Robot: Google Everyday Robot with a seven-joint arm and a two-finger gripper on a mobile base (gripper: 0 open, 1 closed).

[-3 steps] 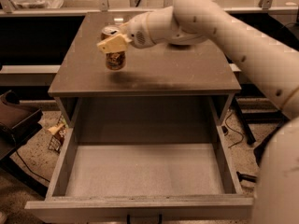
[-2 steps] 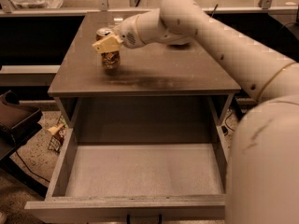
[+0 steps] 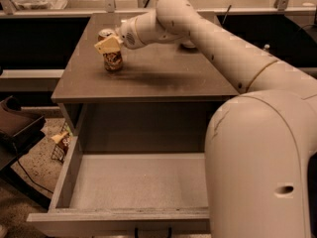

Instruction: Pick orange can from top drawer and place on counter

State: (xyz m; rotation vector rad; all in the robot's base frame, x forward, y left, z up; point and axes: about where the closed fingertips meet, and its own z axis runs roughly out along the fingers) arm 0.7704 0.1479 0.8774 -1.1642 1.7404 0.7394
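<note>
The arm [image 3: 218, 43] comes up from a bulky pale housing in the lower right, slopes up and to the left across the worktop [image 3: 163, 78], and bends at the wrist so that the claw [image 3: 110, 45] points left and slightly down at the worktop's left part. The claw sits against the upper half of the orange can [image 3: 113, 62], which stands upright on the worktop near its left edge, with its silver top showing just above the claw. The claw is pinching the can, though its far side is hidden behind the can and the wrist. The top drawer [image 3: 133, 182] is pulled out below the worktop, its speckled floor bare where it shows (the right part of it is covered by the arm's housing, and the front panel is cut off at the bottom edge). Against the earlier views, the can and claw have moved left and come down, while the arm's housing has swung in and now fills far more of the lower right, hiding the drawer's right wall that was plain a second ago.
</note>
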